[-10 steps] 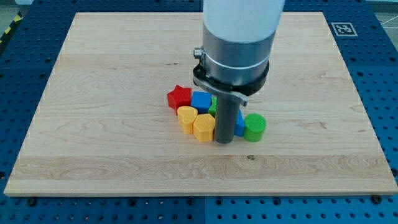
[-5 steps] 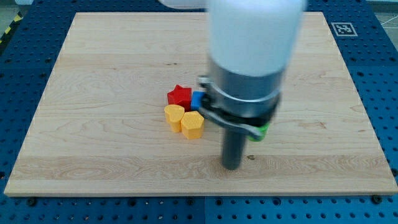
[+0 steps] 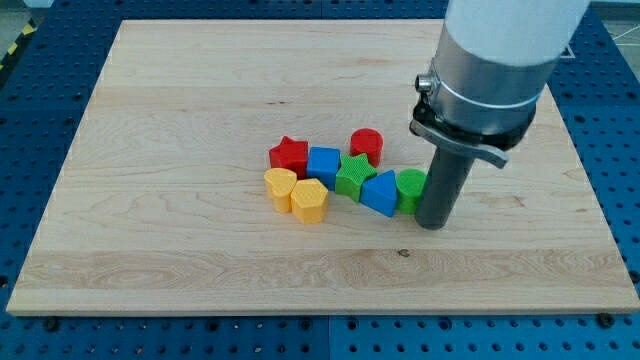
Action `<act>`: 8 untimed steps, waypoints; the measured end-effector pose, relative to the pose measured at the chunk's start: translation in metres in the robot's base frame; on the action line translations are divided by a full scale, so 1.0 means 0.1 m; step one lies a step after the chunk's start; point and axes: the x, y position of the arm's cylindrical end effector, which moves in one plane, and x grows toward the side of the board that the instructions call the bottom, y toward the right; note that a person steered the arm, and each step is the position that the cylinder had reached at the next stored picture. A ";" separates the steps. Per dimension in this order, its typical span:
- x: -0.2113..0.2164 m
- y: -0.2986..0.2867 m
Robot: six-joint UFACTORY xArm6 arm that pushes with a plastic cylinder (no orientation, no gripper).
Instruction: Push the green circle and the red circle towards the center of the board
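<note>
Your green circle [image 3: 409, 187] sits just right of the bench's [image 3: 180, 90] middle, at the right end of a row of blocks, partly hidden behind the rod. Your red circle [image 3: 367, 145] stands just above that row, near the green star [image 3: 353, 175]. There is no pincer here, only a rod: my tip [image 3: 432, 225] rests on the bench touching or just beside the green circle's right side; you cannot tell which.

Left of the green circle lies the blue block [image 3: 381, 192], then the green star, a blue cube [image 3: 323, 163] and a red star [image 3: 289, 155]. 2 yellow blocks [image 3: 280, 186] [image 3: 310, 200] sit below the row's left end. The arm's body covers the bench's upper right.
</note>
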 end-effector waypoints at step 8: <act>-0.46 -0.19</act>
